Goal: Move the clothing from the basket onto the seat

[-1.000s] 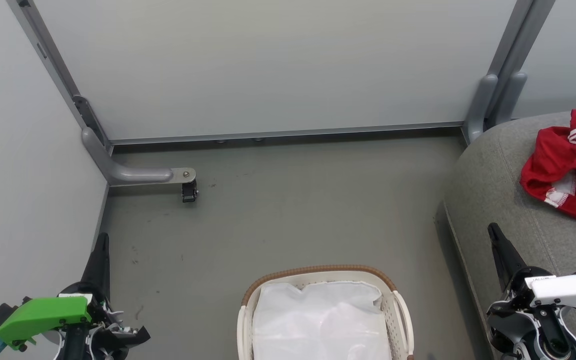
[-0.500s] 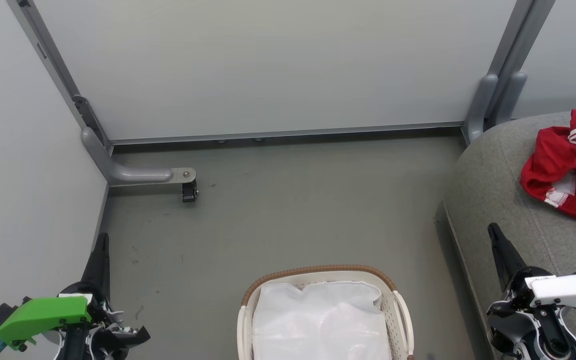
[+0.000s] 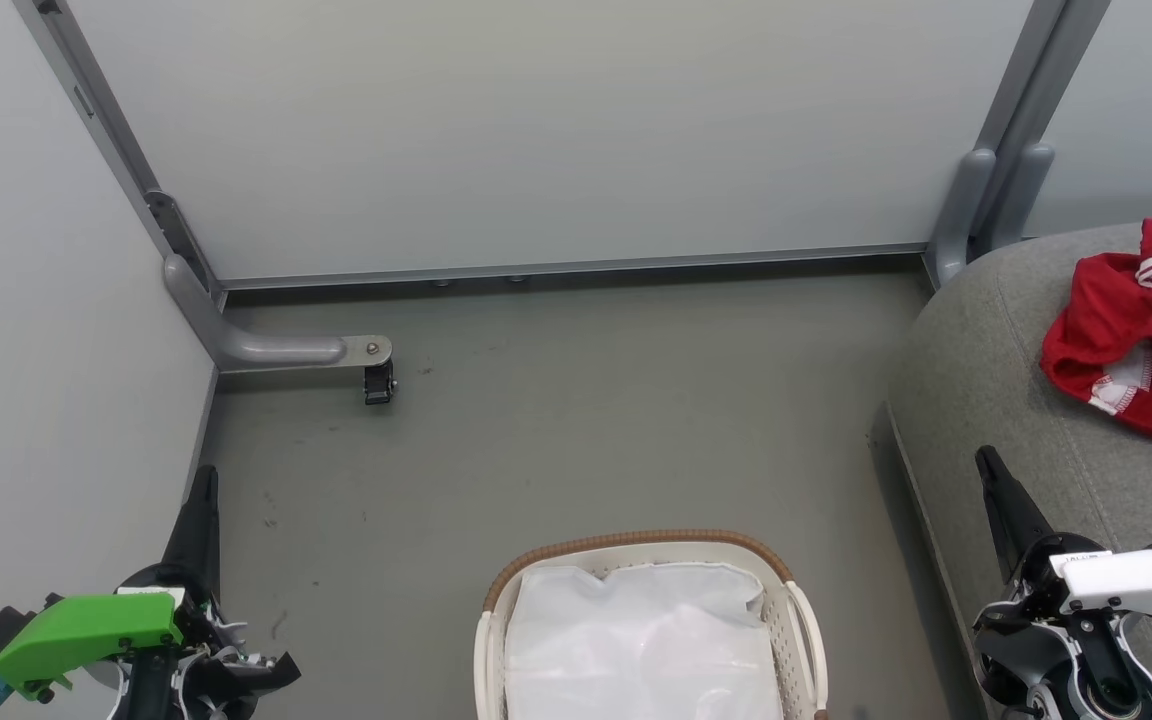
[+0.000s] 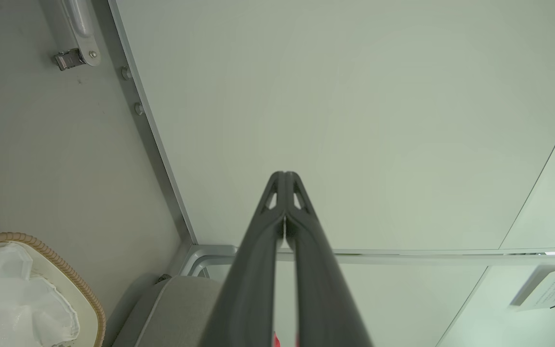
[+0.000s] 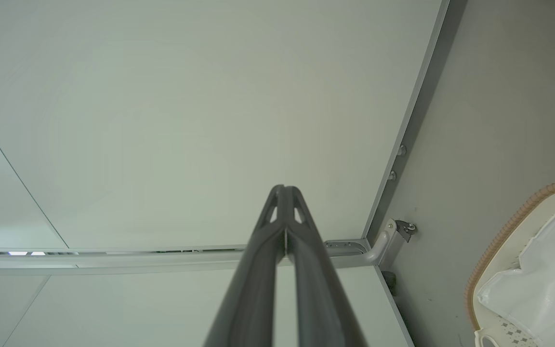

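The red clothing (image 3: 1131, 345) with white stripes lies crumpled on the grey seat (image 3: 986, 400), beyond the right claw (image 3: 984, 457) and to its right — well apart from it. The cream basket (image 3: 636, 543), brown-rimmed, stands upright between the left claw (image 3: 205, 474) and the right claw, below their tips.

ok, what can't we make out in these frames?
- Basket contents: head view, the white sheet covers them, and the bottom edge cuts off the near half.
- Clothing on the seat: head view, right edge cuts it off.
- Wall label: left wrist view, too small to read.
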Controlling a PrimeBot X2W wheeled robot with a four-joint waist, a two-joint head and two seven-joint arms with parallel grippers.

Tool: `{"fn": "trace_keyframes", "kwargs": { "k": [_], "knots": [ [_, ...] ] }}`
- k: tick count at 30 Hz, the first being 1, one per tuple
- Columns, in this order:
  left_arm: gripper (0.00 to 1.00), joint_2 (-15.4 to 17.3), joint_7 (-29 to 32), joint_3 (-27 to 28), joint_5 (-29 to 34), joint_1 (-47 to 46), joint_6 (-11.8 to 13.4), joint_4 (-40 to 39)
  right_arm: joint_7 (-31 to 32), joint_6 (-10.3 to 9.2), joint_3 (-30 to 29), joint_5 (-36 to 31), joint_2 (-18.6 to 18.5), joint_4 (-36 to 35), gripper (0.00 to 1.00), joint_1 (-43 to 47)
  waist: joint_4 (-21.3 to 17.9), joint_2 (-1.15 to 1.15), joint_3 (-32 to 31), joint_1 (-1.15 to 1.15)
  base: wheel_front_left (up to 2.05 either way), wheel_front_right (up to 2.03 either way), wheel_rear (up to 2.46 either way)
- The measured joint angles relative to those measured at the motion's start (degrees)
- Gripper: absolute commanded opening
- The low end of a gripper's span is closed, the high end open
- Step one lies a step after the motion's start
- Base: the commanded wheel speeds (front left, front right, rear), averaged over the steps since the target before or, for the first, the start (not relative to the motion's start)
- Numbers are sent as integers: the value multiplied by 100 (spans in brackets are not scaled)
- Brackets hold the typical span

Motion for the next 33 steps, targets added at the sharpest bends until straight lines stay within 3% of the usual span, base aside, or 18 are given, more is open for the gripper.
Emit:
{"fn": "trace_keyframes", "kwargs": {
  "k": [33],
  "knots": [
    [0, 0, 0, -1, 0, 0, 0, 0, 0, 0, 0, 0, -1, 0, 0, -1, 0, 0, 0, 0, 0, 0, 0]
  ]
}}
